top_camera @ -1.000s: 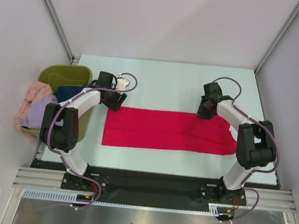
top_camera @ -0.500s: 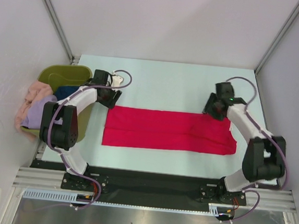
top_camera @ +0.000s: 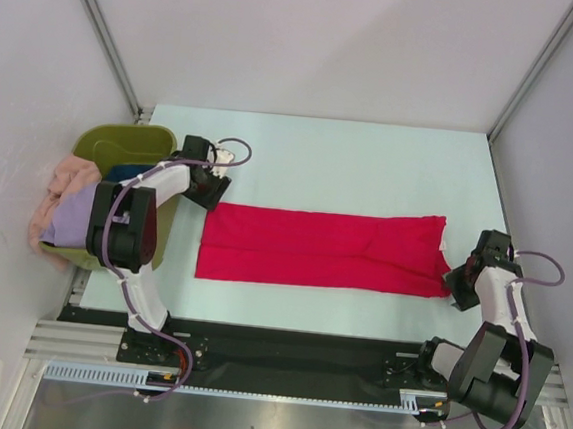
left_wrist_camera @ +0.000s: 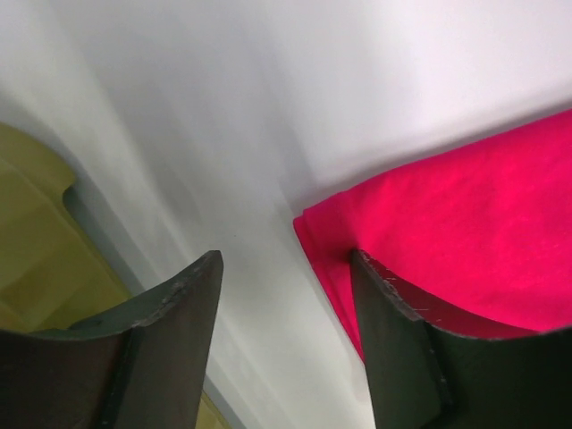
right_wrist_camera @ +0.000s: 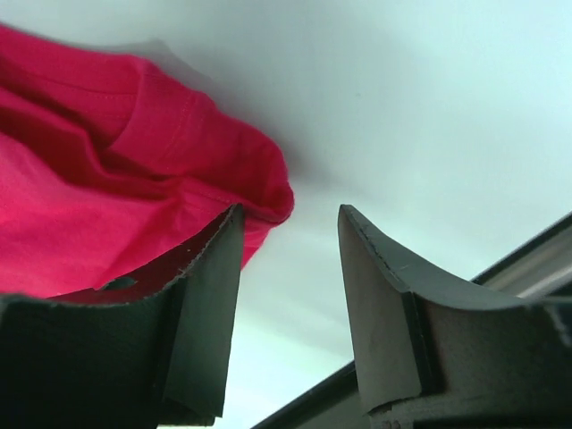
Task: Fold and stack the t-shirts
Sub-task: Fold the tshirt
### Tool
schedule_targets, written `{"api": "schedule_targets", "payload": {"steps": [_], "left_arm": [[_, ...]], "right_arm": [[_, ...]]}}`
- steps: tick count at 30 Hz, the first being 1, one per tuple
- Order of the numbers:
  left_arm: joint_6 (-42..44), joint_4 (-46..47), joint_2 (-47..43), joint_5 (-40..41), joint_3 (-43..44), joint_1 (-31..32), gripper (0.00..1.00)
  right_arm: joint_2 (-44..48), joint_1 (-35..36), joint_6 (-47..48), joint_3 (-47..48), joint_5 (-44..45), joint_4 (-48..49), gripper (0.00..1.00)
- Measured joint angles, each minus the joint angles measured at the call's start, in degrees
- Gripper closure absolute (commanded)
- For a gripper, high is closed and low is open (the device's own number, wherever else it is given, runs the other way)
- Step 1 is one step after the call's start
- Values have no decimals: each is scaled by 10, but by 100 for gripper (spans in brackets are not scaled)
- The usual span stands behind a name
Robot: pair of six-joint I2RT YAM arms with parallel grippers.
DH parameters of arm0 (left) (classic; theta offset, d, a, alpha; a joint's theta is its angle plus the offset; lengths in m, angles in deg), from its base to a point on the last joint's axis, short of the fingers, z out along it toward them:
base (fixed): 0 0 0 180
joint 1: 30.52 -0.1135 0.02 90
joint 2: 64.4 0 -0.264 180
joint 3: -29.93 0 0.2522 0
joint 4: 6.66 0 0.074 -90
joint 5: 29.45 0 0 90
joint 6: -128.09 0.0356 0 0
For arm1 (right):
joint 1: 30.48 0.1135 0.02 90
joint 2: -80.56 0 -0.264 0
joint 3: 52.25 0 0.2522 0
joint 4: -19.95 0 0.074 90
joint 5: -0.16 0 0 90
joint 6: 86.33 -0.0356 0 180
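Observation:
A bright red t-shirt (top_camera: 324, 248) lies flat on the table as a long folded strip. My left gripper (top_camera: 213, 194) hovers open at its far left corner. In the left wrist view the left gripper (left_wrist_camera: 286, 259) has bare table between its fingers, and the red t-shirt's corner (left_wrist_camera: 447, 223) lies by the right finger. My right gripper (top_camera: 459, 282) is open at the strip's near right end. In the right wrist view the right gripper (right_wrist_camera: 290, 210) holds nothing, and the red t-shirt's bunched sleeve end (right_wrist_camera: 116, 170) sits beside the left finger. Lavender (top_camera: 73, 218), peach-pink (top_camera: 64, 175) and dark blue (top_camera: 134, 173) t-shirts lie at the tub.
An olive-green tub (top_camera: 122, 145) stands at the table's left edge, close to my left arm, and shows in the left wrist view as the tub's wall (left_wrist_camera: 27, 223). A dark rail (right_wrist_camera: 536, 259) marks the table's edge beside my right gripper. White walls enclose the table.
My right gripper opened and swung from the shirt's far edge round to its near right end. The shirt's right end still lies about where it was. My left gripper barely moved.

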Motion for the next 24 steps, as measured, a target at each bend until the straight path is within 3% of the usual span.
{"api": "schedule_targets", "payload": {"steps": [4, 5, 11, 12, 17, 24], "left_arm": [[-1, 0, 3, -13, -1, 0, 43], [0, 0, 3, -17, -3, 0, 53], [-4, 5, 3, -44, -19, 0, 87], [-5, 6, 2, -50, -21, 0, 99], [2, 15, -12, -73, -42, 0, 100], [30, 7, -52, -111, -93, -1, 100]], "right_arm": [[-27, -5, -13, -7, -14, 38, 55], [-38, -5, -13, -7, -17, 52, 57], [-94, -6, -20, -3, -26, 98, 76], [-96, -6, -21, -3, -27, 102, 79], [-102, -6, -18, -2, -36, 113, 100], [-206, 18, 3, 90, -47, 104, 100]]}}
